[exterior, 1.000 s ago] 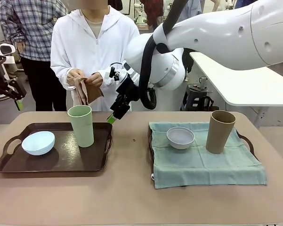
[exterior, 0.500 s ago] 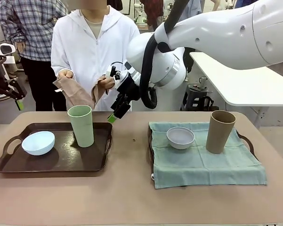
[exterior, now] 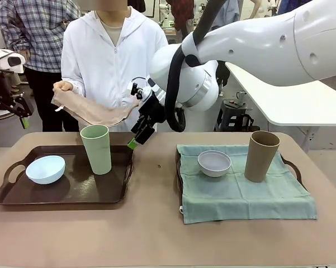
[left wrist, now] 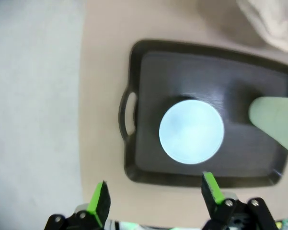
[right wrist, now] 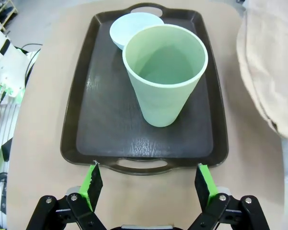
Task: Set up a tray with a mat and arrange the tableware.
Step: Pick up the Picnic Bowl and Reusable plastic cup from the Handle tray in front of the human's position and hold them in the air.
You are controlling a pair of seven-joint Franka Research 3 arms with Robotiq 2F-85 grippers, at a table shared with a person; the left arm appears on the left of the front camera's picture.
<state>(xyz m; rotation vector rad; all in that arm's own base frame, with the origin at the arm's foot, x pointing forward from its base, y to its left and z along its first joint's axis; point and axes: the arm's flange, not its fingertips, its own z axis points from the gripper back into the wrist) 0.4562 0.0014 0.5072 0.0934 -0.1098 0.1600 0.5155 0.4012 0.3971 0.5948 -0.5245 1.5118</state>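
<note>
A dark brown tray (exterior: 72, 188) lies at the table's left with a pale blue bowl (exterior: 45, 169) and a light green tumbler (exterior: 96, 148) on it. Behind it the person holds a beige mat (exterior: 92, 113) spread between both hands, above the table. My right gripper (exterior: 137, 137) hangs open beside the tray's far right corner, holding nothing. Its wrist view looks along the tray (right wrist: 105, 120) at the tumbler (right wrist: 164, 76), the bowl (right wrist: 134, 26) and the mat (right wrist: 266, 72). My left gripper (left wrist: 154, 180) stands open high over the bowl (left wrist: 191, 132) and the tray (left wrist: 148, 72).
At the right a second tray (exterior: 293, 167) is covered by a green mat (exterior: 240, 195) that carries a greyish white bowl (exterior: 214, 163) and a tan brown tumbler (exterior: 261, 156). Bare tabletop (exterior: 156, 234) runs between the trays and along the front.
The person has unfolded the beige mat and drawn it wide, one hand moving toward picture left. My right gripper has hardly shifted.
</note>
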